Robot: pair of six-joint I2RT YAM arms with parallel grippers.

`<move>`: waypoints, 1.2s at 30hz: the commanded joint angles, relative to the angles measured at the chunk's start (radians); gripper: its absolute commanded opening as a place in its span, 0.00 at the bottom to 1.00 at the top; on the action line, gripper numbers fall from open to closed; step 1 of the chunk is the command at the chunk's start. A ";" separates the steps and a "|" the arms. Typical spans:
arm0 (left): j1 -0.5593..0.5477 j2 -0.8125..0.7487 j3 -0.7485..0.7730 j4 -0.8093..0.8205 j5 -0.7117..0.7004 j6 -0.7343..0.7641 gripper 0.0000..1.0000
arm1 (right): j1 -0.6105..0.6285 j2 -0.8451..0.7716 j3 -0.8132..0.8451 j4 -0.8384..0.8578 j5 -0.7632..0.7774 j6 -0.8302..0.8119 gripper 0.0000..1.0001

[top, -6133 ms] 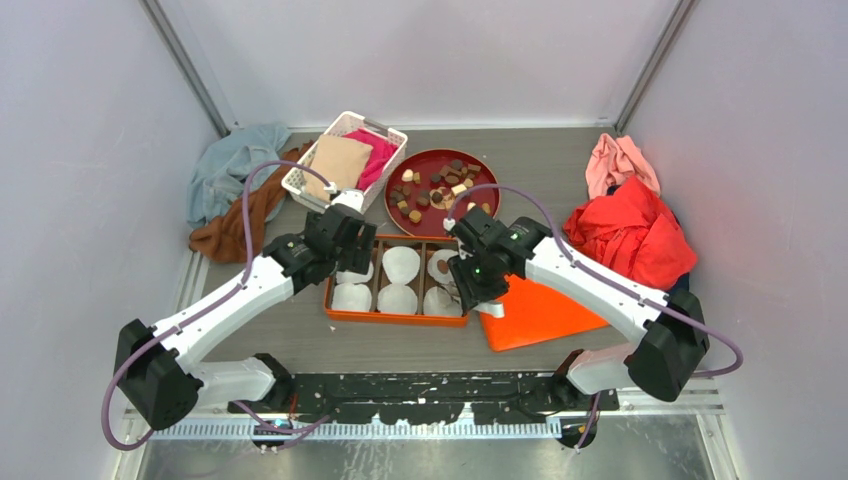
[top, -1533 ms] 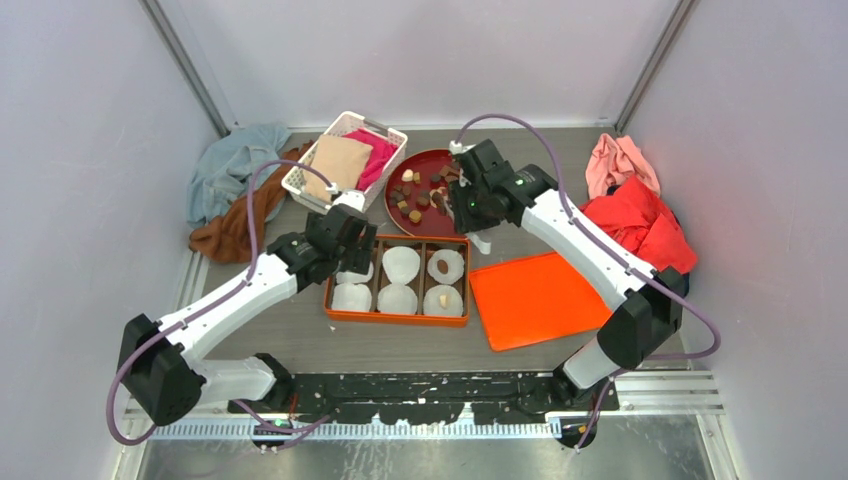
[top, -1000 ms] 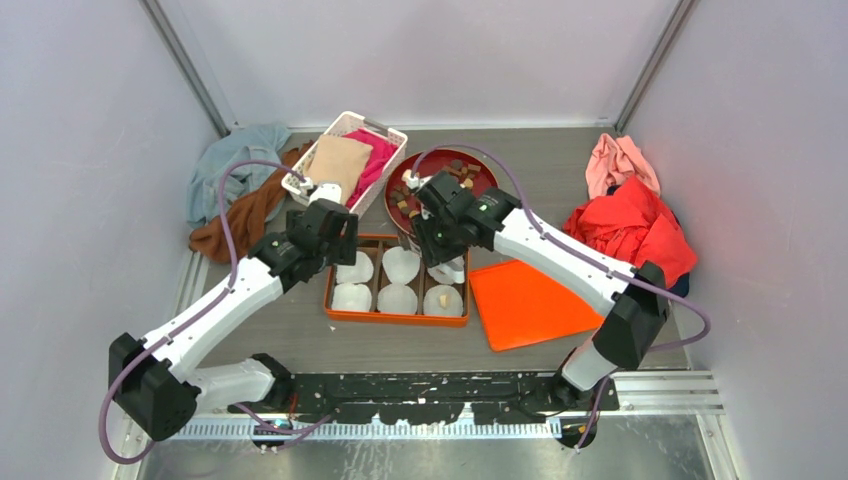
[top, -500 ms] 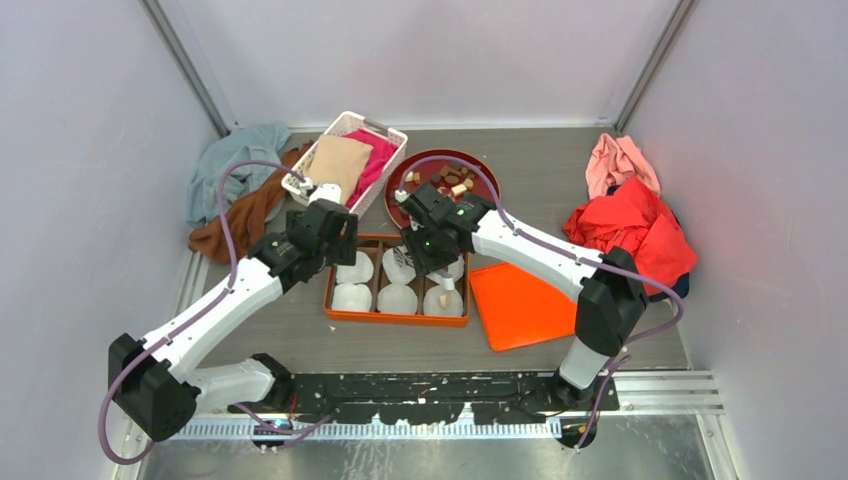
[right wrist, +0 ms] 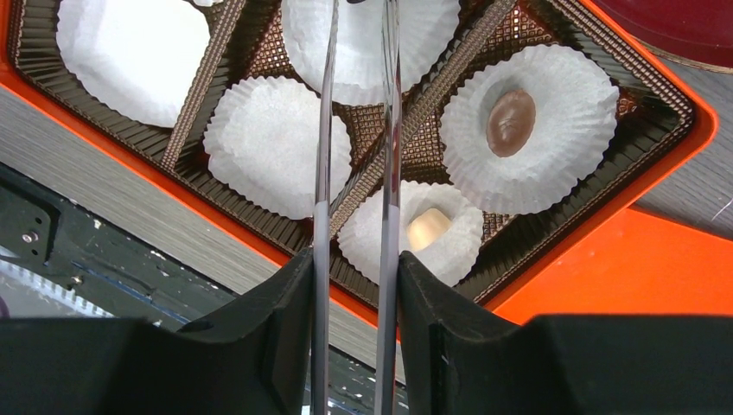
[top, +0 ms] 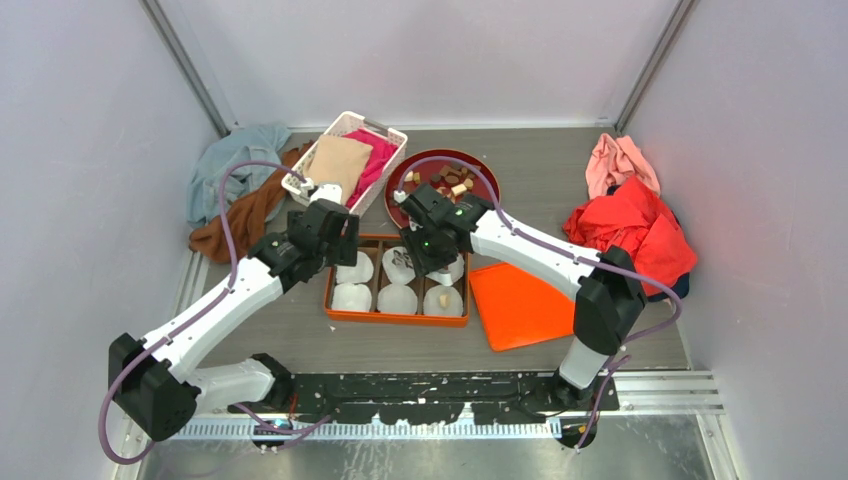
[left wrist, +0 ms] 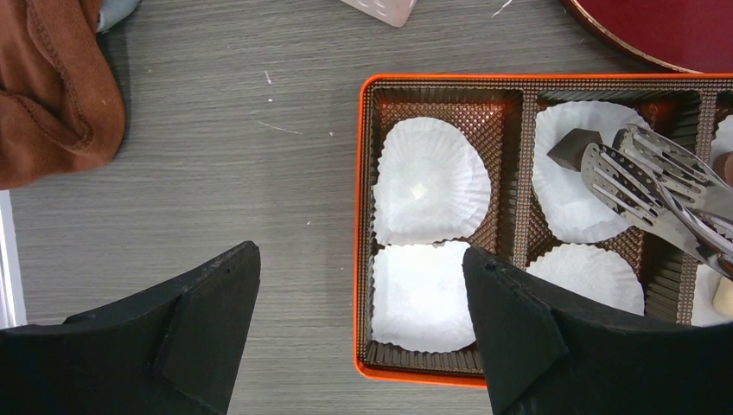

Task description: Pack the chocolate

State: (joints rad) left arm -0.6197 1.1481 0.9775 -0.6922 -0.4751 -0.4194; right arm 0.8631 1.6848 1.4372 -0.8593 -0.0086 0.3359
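The orange box (top: 395,319) holds white paper cups. My right gripper (top: 425,245) is shut on metal tongs (right wrist: 387,130) and holds them over the box. The tongs' tips (left wrist: 631,173) are over the middle back cup, right beside a dark chocolate (left wrist: 573,147) lying on it; I cannot tell if they still pinch it. A brown chocolate (right wrist: 511,121) and a cream one (right wrist: 429,228) lie in the right-hand cups. More chocolates (top: 447,182) sit on the red plate (top: 480,175). My left gripper (left wrist: 359,285) is open and empty above the box's left end.
The orange lid (top: 530,305) lies right of the box. A white basket (top: 345,160) with cloths stands at the back left, beside blue and brown cloths (top: 235,190). Red and pink clothes (top: 630,230) are piled at the right.
My right arm swung the tongs from the red plate to over the box. A dark chocolate now shows in the middle back cup. My left arm shifted slightly left.
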 commanded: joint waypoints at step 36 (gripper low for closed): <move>0.003 0.020 0.019 0.027 0.003 0.004 0.87 | -0.401 -0.091 0.040 0.062 0.279 -0.053 0.27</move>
State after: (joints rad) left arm -0.6197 1.1610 0.9775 -0.6910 -0.4595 -0.4152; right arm 0.4728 1.5528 1.4548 -0.8753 0.2306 0.3077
